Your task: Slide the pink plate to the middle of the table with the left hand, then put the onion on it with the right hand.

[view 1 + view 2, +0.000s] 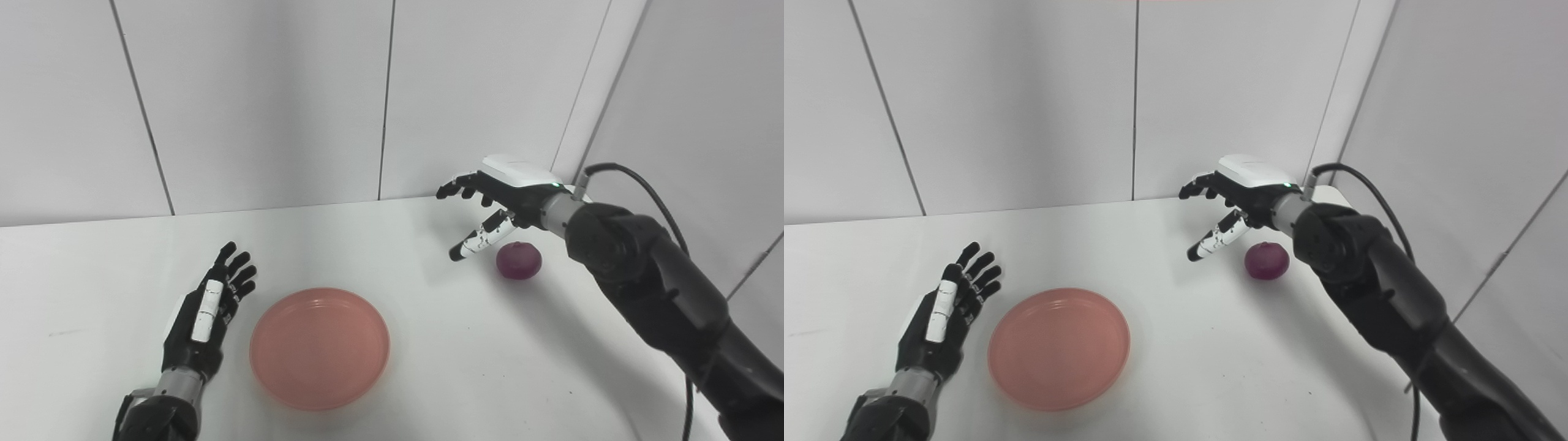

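A round pink plate [320,346] lies flat and empty on the white table, near the front middle. A purple onion [518,260] sits on the table to the right of the plate, well apart from it. My left hand [208,306] is open, fingers pointing away, just left of the plate's rim without clearly touching it. My right hand [490,202] is open and raised above the table, fingers spread, hovering just behind and left of the onion, not touching it.
The white table [398,245] meets grey panelled walls at the back and right. The corner of the walls stands close behind the right hand. The right arm's black cable [649,190] loops above the forearm.
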Controlling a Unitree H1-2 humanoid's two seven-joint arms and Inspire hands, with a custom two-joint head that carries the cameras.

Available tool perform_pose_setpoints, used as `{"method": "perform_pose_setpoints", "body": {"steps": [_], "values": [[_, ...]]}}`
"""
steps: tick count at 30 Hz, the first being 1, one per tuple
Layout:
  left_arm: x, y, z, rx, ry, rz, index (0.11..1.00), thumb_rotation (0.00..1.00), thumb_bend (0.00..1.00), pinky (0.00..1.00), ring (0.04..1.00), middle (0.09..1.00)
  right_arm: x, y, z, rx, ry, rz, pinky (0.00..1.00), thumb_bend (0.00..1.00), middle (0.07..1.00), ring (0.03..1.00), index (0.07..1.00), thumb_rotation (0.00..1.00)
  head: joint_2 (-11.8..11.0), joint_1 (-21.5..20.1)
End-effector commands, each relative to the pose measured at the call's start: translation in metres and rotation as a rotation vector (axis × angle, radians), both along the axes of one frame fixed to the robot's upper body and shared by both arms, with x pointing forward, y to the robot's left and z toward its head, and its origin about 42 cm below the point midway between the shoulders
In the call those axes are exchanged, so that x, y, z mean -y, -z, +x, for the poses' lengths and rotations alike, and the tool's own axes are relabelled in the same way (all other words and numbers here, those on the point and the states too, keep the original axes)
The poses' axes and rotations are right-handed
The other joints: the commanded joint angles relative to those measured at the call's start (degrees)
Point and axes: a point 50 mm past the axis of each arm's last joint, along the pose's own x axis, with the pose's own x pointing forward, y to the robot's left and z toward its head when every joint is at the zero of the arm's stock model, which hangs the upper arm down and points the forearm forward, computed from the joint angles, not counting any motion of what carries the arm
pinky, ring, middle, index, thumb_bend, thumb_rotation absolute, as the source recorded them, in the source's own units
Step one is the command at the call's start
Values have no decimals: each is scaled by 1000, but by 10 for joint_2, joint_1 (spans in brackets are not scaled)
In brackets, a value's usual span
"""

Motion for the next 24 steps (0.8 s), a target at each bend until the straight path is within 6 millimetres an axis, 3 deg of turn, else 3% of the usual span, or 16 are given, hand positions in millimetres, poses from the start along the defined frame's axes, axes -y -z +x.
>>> {"method": "perform_pose_setpoints", "body": {"steps": [1,5,18,24], "values": [[-11,42,-22,-153,-15,31,934,835,856,892,899,928,8,-34,8,80,33,-47,613,1000,792,738,774,289,1,1],[-12,41,-22,-154,-19,31,933,840,842,874,893,923,16,-33,20,50,69,-78,600,1000,790,731,772,288,0,3],[-11,39,-22,-156,-22,23,931,834,838,870,895,924,42,-19,45,-146,217,-142,679,1000,892,858,825,70,0,4],[-11,36,-22,-151,-21,28,929,835,848,857,893,921,49,-15,53,-207,273,-147,714,1000,925,896,844,22,0,4]]}}
